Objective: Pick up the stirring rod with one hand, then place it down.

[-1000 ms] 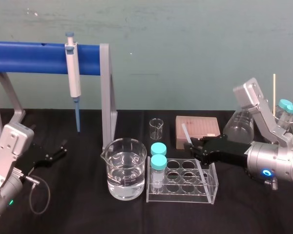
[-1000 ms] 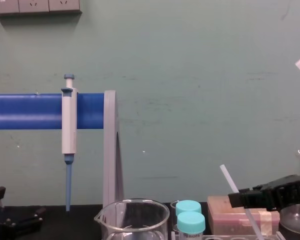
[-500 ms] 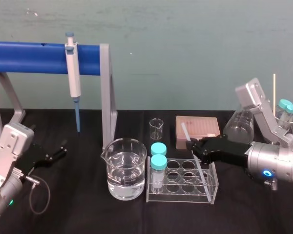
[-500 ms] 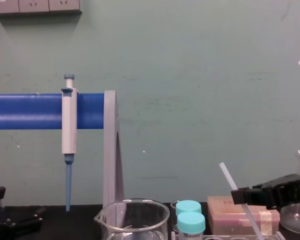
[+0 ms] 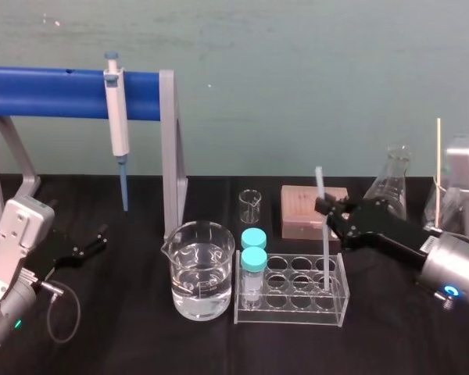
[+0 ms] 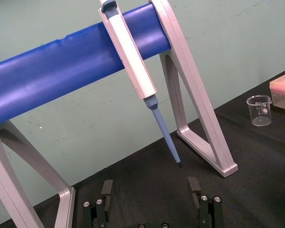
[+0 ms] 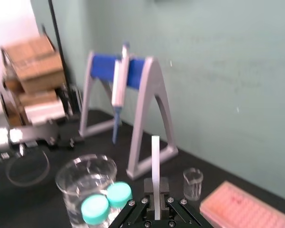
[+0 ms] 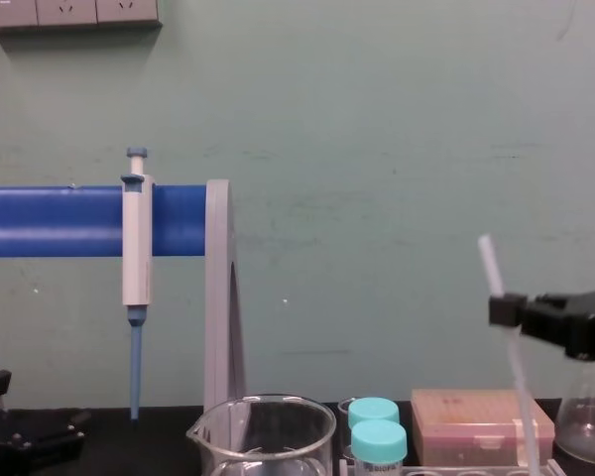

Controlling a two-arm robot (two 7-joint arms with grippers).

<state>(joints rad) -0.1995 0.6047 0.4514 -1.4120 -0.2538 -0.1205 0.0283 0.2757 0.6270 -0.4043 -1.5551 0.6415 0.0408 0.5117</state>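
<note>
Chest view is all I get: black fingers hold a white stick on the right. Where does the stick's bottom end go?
Observer: The right gripper holds the stirring rod nearly upright, its lower end down in the clear tube rack, at the right end.
Operator: Is the big glass cup empty?
Observer: No, the beaker holds clear liquid.
Operator: And the other arm?
Observer: The left gripper rests with fingers open, low beside the blue stand.

Chest view: stirring rod (image 8: 521, 397) lower end cut by edge; mid-section hidden inside right tool (image 8: 507, 309).
</note>
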